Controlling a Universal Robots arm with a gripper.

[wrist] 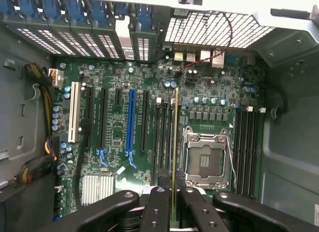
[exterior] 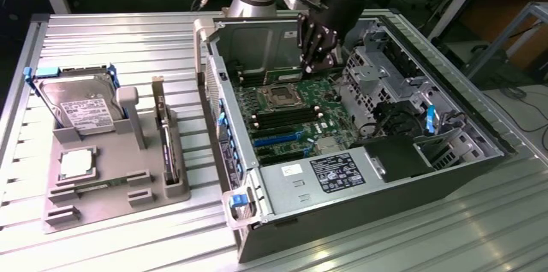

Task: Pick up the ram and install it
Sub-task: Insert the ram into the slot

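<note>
Exterior view, from its left: a grey parts tray (exterior: 128,204) is noted on the ribbed metal surface (exterior: 111,34). A hard drive (exterior: 81,108) is stood upright in it, with a card (exterior: 167,147) held on edge just beside. Neither is touched by the arm.

Centre: an open computer case (exterior: 342,179) is laid on its side, with the motherboard (exterior: 296,127) exposed. The hand (exterior: 315,60) is lowered into the case, above the board and near the CPU socket (exterior: 280,95).

Wrist view: the ram (wrist: 175,142) is seen edge-on as a thin line. It is gripped between the inner fingers (wrist: 158,207) of the hand (wrist: 175,194), which is closed narrowly on it. The stick is lined up along the bank of dark memory slots (wrist: 163,137), between the blue expansion slot (wrist: 131,127) and the CPU socket (wrist: 205,154), over the slot nearest the socket. It is still held above that slot.

Judgement:
- The step in hand is taken to be lining up and lowering, before seating.
- The stick should be kept upright and parallel to the slot, since a tilt would likely catch 1 end first.
- The notch must be matched to the slot key; this cannot be read here.
- The end latches should be open; this cannot be checked either.
- Pressure is best applied straight down and evenly, with the grip held until both ends are home.
</note>
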